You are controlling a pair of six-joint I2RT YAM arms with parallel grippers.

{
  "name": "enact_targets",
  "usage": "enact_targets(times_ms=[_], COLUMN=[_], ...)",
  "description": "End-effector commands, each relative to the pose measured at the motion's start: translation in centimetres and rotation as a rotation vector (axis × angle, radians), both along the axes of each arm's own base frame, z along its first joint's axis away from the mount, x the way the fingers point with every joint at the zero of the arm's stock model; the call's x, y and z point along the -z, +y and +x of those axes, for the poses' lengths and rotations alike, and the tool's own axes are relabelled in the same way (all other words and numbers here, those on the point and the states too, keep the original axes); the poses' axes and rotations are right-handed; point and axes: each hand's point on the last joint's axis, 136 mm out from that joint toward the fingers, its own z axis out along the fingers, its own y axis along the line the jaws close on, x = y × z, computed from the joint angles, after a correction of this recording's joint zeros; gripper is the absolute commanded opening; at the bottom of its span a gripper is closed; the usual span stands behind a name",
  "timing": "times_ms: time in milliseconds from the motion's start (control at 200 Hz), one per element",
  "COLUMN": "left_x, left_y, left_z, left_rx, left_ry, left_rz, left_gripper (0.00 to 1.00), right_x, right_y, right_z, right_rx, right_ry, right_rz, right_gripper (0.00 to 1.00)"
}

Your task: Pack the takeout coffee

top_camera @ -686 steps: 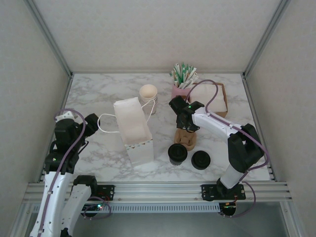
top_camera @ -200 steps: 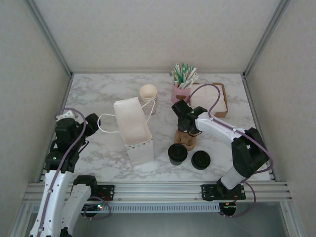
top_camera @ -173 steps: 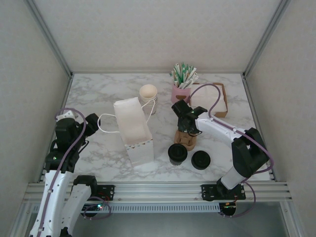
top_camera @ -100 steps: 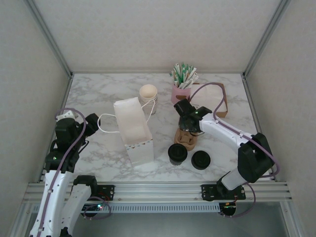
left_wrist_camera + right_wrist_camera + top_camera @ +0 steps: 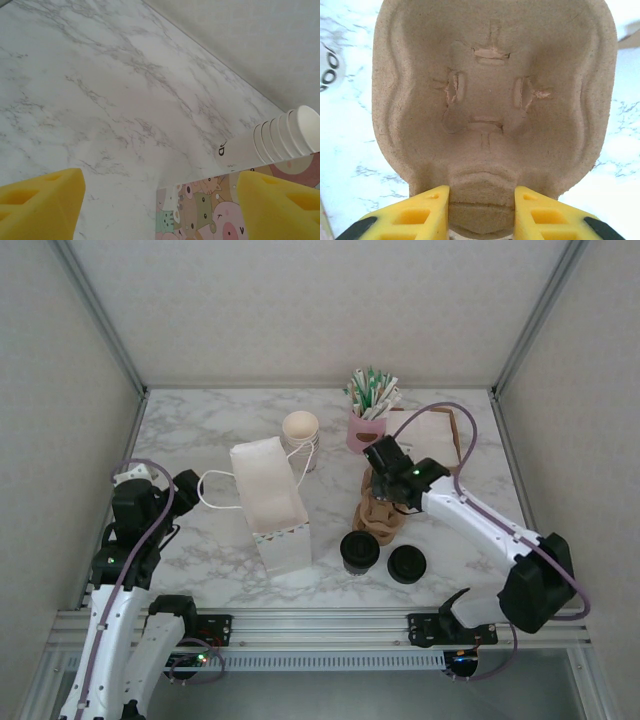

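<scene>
The takeout coffee stood upright near the front edge of the marble table. It was between the white paper bag on its left and a loose black lid on its right, near both but apart from them. Just behind it was a brown pulp cup carrier, and this carrier stood between the coffee and the right gripper. In the right wrist view the two yellow fingers were clamped on the lower edge of the carrier, whose hollow side faced the camera. From the top view I could not tell if the far end of the carrier touched the table. Farther back were one stack of cream cups, one pink holder full of green and white sticks, and one brown tray. The left gripper was at the left side with its fingers wide apart and nothing between them. Its wrist view showed a cartoon print on the side of the bag, and perhaps five rims in the cup stack, which the top view did not show.
</scene>
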Motion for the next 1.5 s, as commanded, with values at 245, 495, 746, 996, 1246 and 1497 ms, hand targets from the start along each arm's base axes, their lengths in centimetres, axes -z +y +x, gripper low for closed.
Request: enact_targets(times_ms=[245, 495, 746, 996, 1246, 1497], left_x=[-0.7, 0.0, 1.6, 3.3, 6.8, 11.4], left_y=[0.8, 1.6, 2.2, 1.4, 0.0, -2.8], left_z=[-0.4, -0.5, -0.3, 0.0, -0.1, -0.9], left_rx=[-0.033, -0.068, -0.095, -0.084, -0.124, -0.088], left_ry=[-0.003, 0.034, 0.133, 0.205, 0.259, 0.324], left_rz=[0.028, 0.055, 0.08, 0.026, -0.133, -0.197], left_gripper=[0.79, 0.79, 0.77, 0.75, 0.68, 0.65], right_x=[-11.2, -18.9, -25.5, -28.3, -28.9, -28.7], right_y=[0.9, 4.0, 8.9, 15.7, 21.1, 24.5], right_z=[0.1, -0.5, -1.8, -3.7, -5.6, -6.9], right_rx=[-0.163, -0.304, -0.425, -0.561, -0.654, -0.701], right_ry=[-0.22, -0.353, -0.49, -0.553, -0.571, -0.56], right_rz=[0.021, 0.017, 0.041, 0.077, 0.135, 0.178], right_gripper=[0.3, 0.31, 0.31, 0.3, 0.3, 0.3])
